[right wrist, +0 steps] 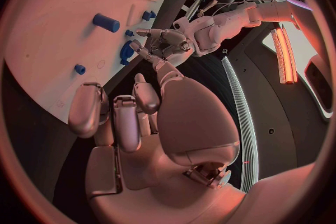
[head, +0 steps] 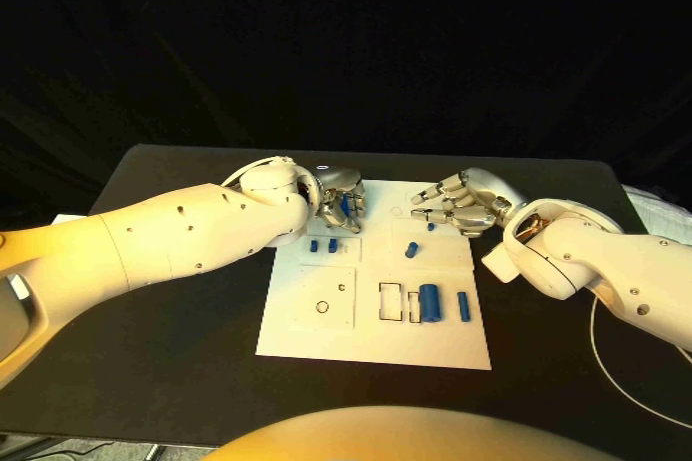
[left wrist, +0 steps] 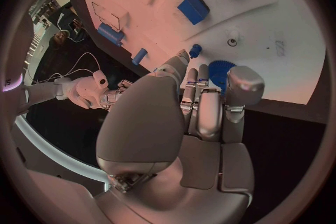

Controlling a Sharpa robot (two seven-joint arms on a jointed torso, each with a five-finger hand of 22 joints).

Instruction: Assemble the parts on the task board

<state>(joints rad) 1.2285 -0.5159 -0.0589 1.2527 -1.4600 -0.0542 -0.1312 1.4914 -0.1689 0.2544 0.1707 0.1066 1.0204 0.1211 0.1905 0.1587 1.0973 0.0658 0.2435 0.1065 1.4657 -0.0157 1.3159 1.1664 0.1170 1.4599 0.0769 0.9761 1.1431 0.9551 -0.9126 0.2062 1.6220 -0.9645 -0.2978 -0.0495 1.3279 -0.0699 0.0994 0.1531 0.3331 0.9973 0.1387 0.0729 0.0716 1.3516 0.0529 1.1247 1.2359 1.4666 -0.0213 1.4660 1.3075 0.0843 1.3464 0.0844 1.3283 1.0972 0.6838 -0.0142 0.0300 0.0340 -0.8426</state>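
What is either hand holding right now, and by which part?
The left hand holds a blue part in its curled fingers; the right hand hovers empty over the task board.

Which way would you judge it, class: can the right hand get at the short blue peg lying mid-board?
Probably yes. The right hand hovers empty just beyond the short blue peg, and the bare board around it leaves the way free.

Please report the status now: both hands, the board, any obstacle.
Left hand over the board's far left, fingers on a blue part. Right hand open, hovering over the far right. White board flat, blue parts loose. No obstacle seen.
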